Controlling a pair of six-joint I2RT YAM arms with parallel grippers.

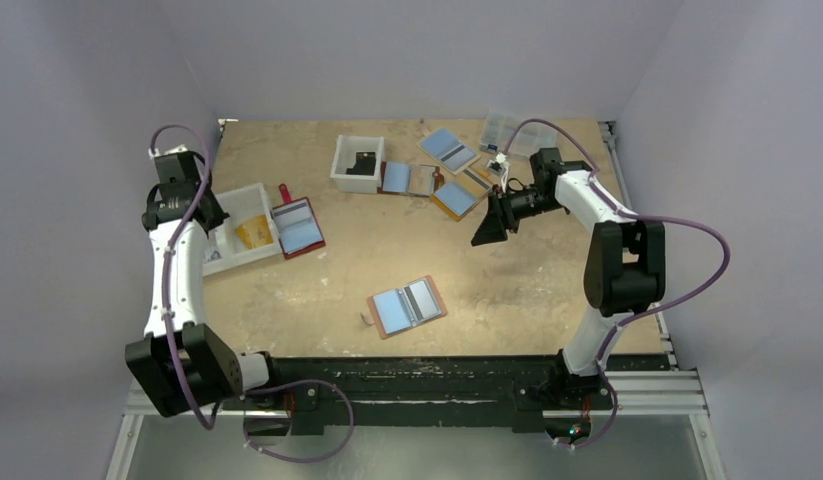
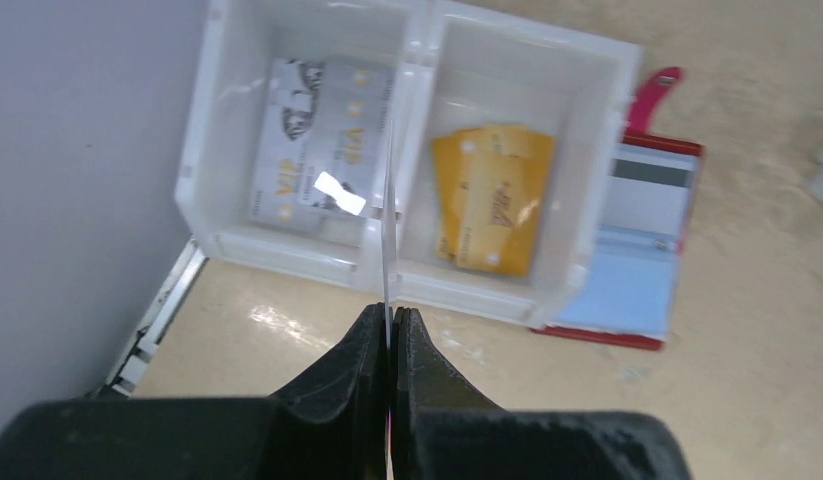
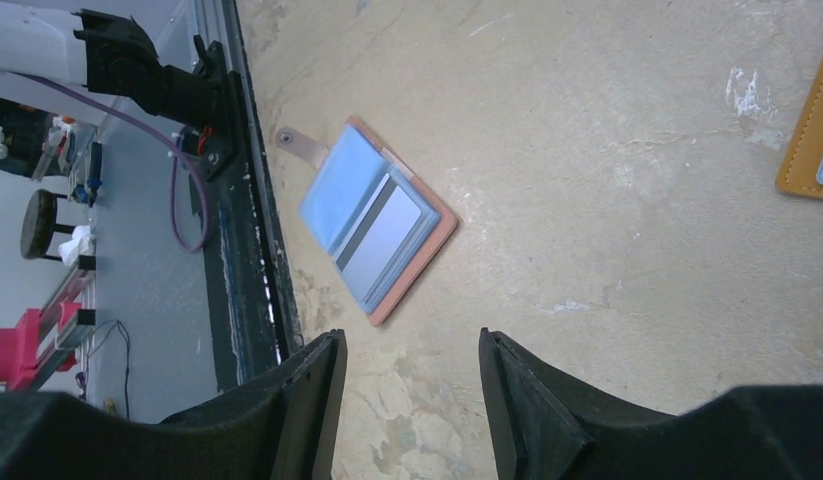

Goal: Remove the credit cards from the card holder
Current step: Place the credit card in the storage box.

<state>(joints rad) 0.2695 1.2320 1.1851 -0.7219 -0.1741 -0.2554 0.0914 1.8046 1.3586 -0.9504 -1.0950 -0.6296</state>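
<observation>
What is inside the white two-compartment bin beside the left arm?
The bin holds silver VIP cards in its wall-side compartment, gold cards in the other. A thin card pinched edge-on by the left gripper hides part of the divider; anything beneath each stack is covered.

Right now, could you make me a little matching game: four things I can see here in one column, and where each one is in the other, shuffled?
1. gold cards
2. silver cards
3. thin card
4. card holder

A. pinched edge-on in the left gripper
B. lying open on the table, near its front edge
C. in the white bin, compartment beside the dark red wallet
D. in the white bin, compartment away from that wallet

Pairs: 1-C, 2-D, 3-A, 4-B.
</observation>
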